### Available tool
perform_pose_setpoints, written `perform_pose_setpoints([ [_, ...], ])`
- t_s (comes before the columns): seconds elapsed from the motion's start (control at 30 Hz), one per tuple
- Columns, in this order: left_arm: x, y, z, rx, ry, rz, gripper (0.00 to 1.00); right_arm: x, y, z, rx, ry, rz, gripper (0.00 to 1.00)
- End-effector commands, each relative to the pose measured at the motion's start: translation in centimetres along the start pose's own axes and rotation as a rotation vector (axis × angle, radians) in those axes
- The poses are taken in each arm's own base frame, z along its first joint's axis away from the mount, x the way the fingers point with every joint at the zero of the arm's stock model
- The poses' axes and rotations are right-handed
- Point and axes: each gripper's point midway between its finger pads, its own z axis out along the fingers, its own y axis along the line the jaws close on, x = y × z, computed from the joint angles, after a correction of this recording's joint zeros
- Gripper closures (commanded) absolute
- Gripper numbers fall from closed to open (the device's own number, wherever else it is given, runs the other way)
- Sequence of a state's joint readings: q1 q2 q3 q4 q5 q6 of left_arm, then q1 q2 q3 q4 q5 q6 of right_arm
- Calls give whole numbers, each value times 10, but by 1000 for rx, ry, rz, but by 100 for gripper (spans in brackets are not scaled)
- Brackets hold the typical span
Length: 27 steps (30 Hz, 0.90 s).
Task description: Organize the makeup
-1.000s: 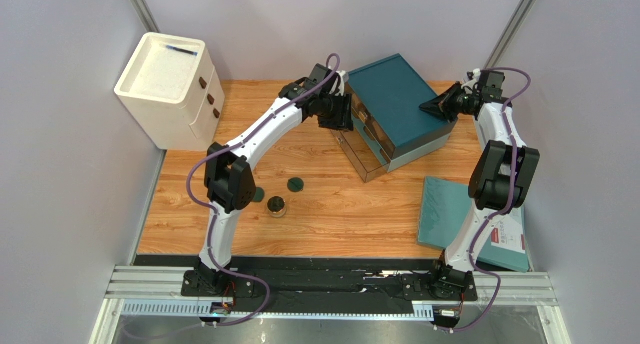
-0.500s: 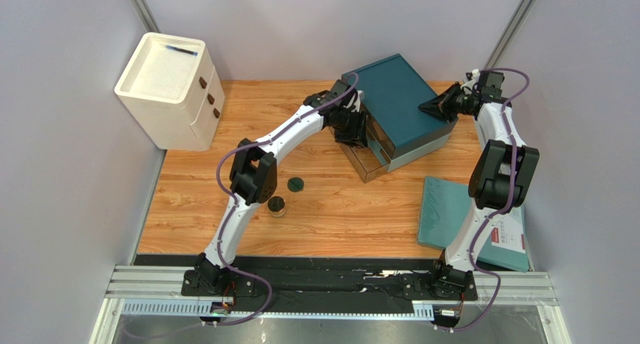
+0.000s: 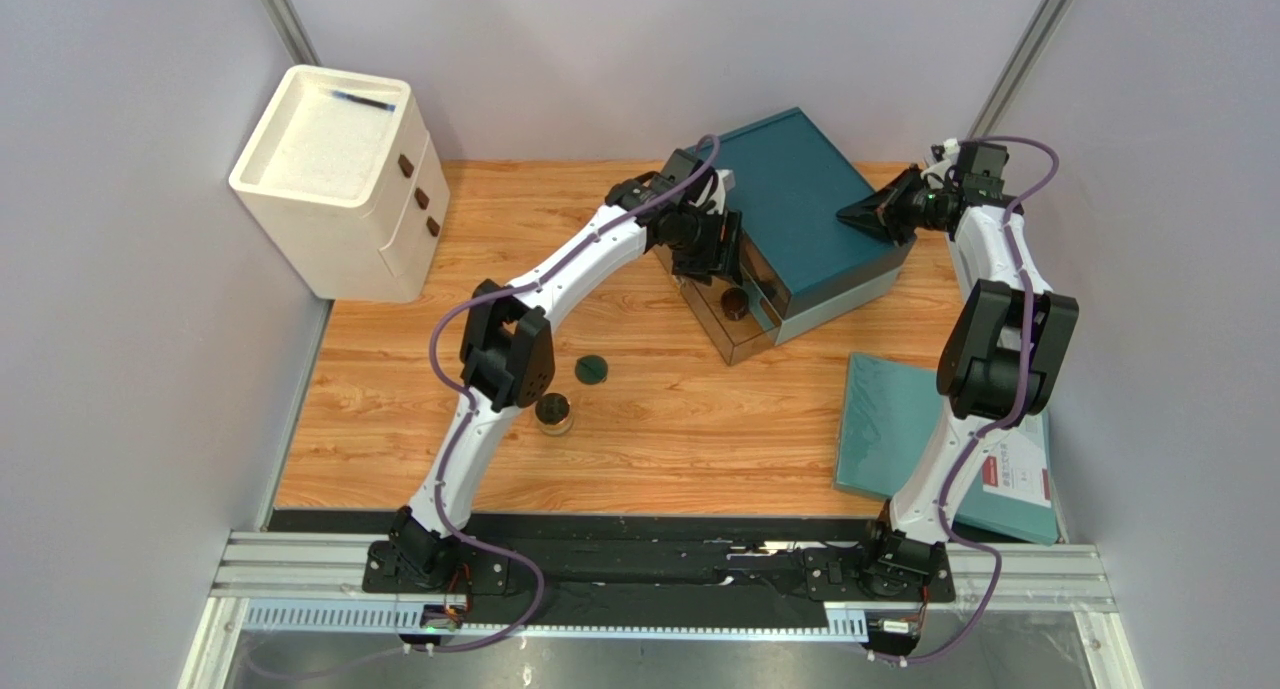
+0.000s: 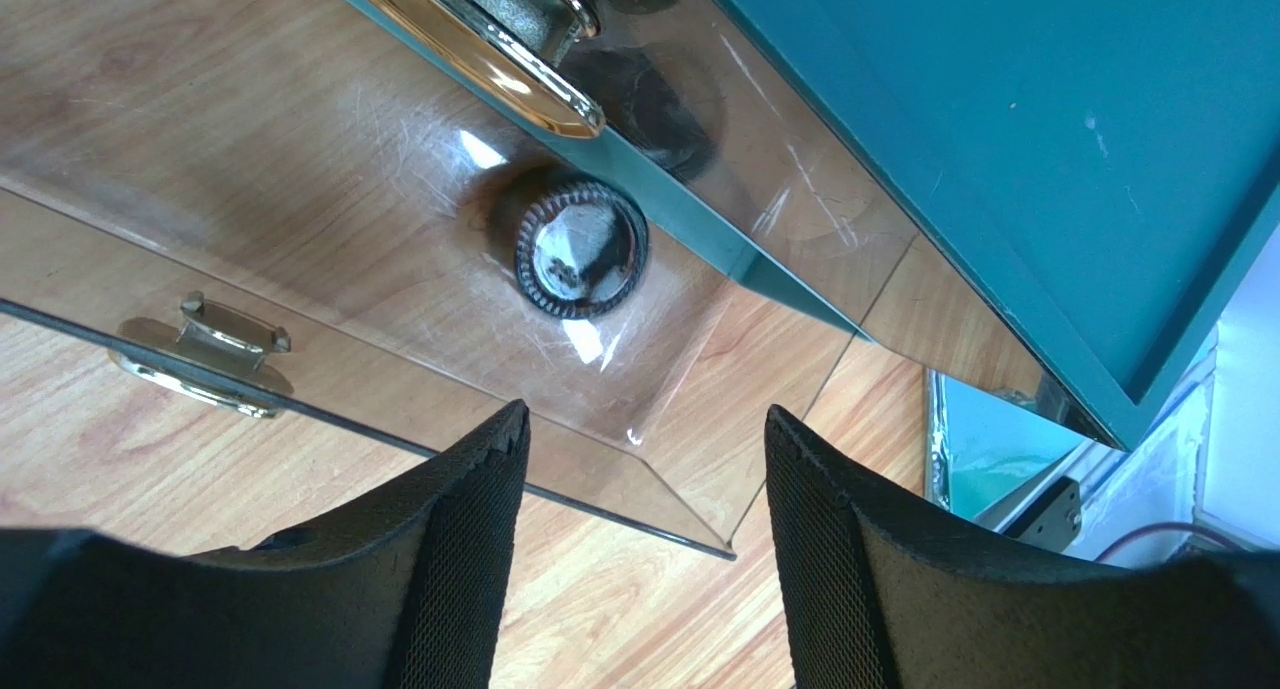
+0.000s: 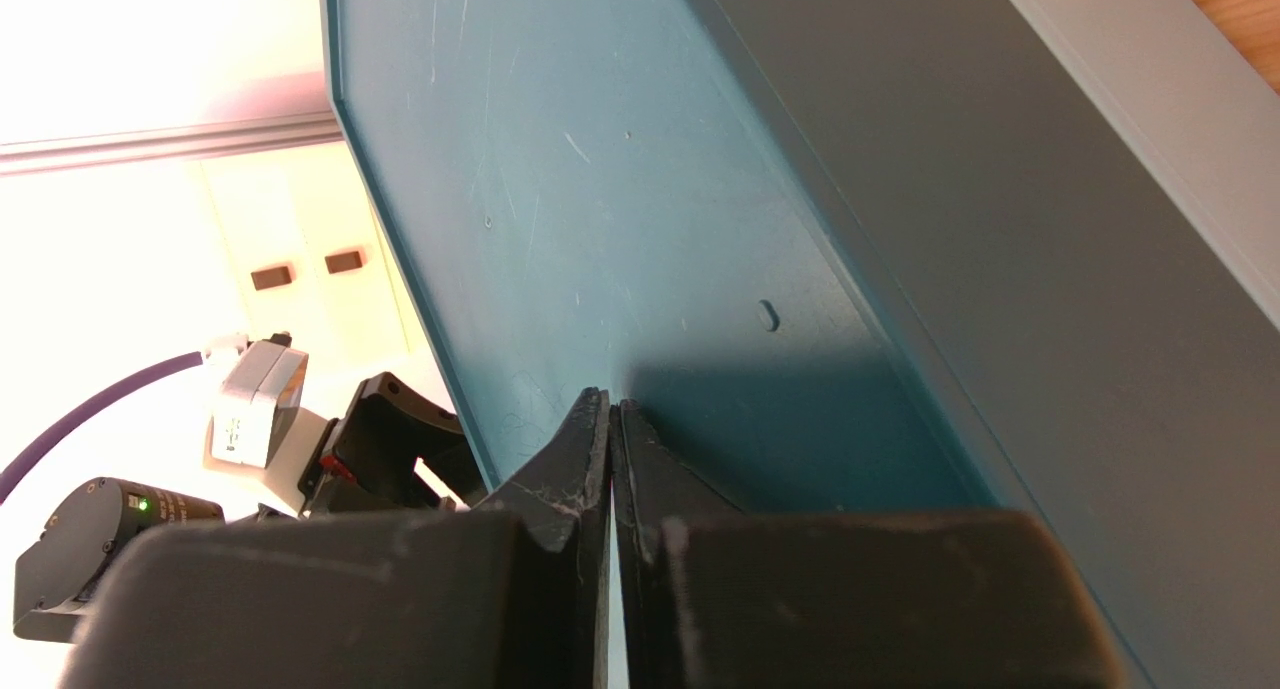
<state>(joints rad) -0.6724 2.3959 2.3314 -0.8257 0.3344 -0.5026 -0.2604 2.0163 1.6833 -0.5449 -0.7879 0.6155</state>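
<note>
The teal drawer box (image 3: pixel 796 194) stands at the back, with its clear lower drawer (image 3: pixel 747 344) pulled out. A dark round jar (image 3: pixel 735 305) lies in that drawer; in the left wrist view the jar (image 4: pixel 582 250) sits on the drawer's clear floor (image 4: pixel 301 194). My left gripper (image 3: pixel 718 257) hangs just above the drawer, open and empty (image 4: pixel 646 434). Another dark jar (image 3: pixel 555 413) and a dark green disc (image 3: pixel 592 370) lie on the table near the left arm. My right gripper (image 3: pixel 872 214) is shut, with its tips (image 5: pixel 612 404) against the teal box's top (image 5: pixel 676 194).
A white drawer cabinet (image 3: pixel 338 179) stands at the back left. A flat teal panel (image 3: pixel 902 419) lies at the right with a white card (image 3: pixel 1025 476) on it. Grey walls close in on both sides.
My left arm has swung right from the box's left corner to over the open drawer. A dark jar now lies in the drawer. The right arm has not moved.
</note>
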Motion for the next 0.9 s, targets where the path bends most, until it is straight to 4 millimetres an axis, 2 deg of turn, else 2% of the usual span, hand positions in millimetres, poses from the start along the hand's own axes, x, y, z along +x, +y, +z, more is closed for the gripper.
perform_pose_setpoints([
  [0.0, -19, -22, -26, 44, -64, 48, 36, 51, -84, 21, 260, 147, 134, 96],
  [0.07, -18, -18, -29, 19, -66, 49, 37, 52, -84, 20, 261, 148, 135, 96],
  [0.13, -19, -15, -44, -8, -79, 54, 38, 53, -84, 19, 261, 149, 133, 96],
  [0.17, -6, -3, -43, -40, -47, 51, 38, 53, -83, 19, 262, 149, 127, 96],
  [0.2, -9, -3, -63, -56, -74, 57, 38, 53, -84, 18, 265, 148, 128, 95],
  [0.23, -5, 7, -71, -100, -80, 61, 38, 54, -84, 18, 265, 150, 129, 95],
  [0.27, 18, 27, -69, -152, -21, 36, 38, 54, -84, 18, 265, 151, 127, 95],
  [0.3, 18, 30, -92, -173, -48, 32, 38, 55, -85, 18, 267, 153, 130, 95],
  [0.33, 42, 51, -92, -228, 7, 7, 37, 56, -84, 18, 265, 156, 128, 95],
  [0.37, 50, 53, -110, -246, 10, 1, 36, 56, -85, 18, 265, 156, 130, 96],
  [0.4, 60, 68, -119, -298, 31, -17, 35, 56, -85, 19, 261, 158, 132, 96],
  [0.43, 82, 83, -122, -341, 90, -16, 35, 56, -85, 19, 259, 159, 131, 96],
  [0.47, 94, 88, -136, -371, 112, -12, 34, 56, -85, 20, 260, 161, 131, 96],
  [0.5, 104, 95, -141, -401, 136, -7, 33, 57, -85, 20, 259, 162, 128, 96],
  [0.53, 122, 104, -143, -427, 186, 1, 32, 58, -86, 20, 261, 166, 128, 96],
  [0.57, 128, 106, -149, -433, 194, 4, 31, 59, -86, 21, 262, 168, 128, 96],
  [0.63, 147, 111, -150, -434, 247, 5, 18, 61, -88, 20, 266, 174, 124, 95],
  [0.67, 152, 110, -153, -429, 267, 5, 16, 62, -88, 20, 266, 176, 122, 95],
  [0.73, 162, 115, -156, -444, 292, 6, 7, 64, -91, 19, 275, 180, 119, 94],
  [0.8, 166, 117, -159, -452, 289, 11, 2, 67, -92, 18, 277, 183, 114, 94],
  [0.87, 176, 122, -161, -474, 317, 2, 2, 68, -93, 17, 281, 185, 116, 94],
])
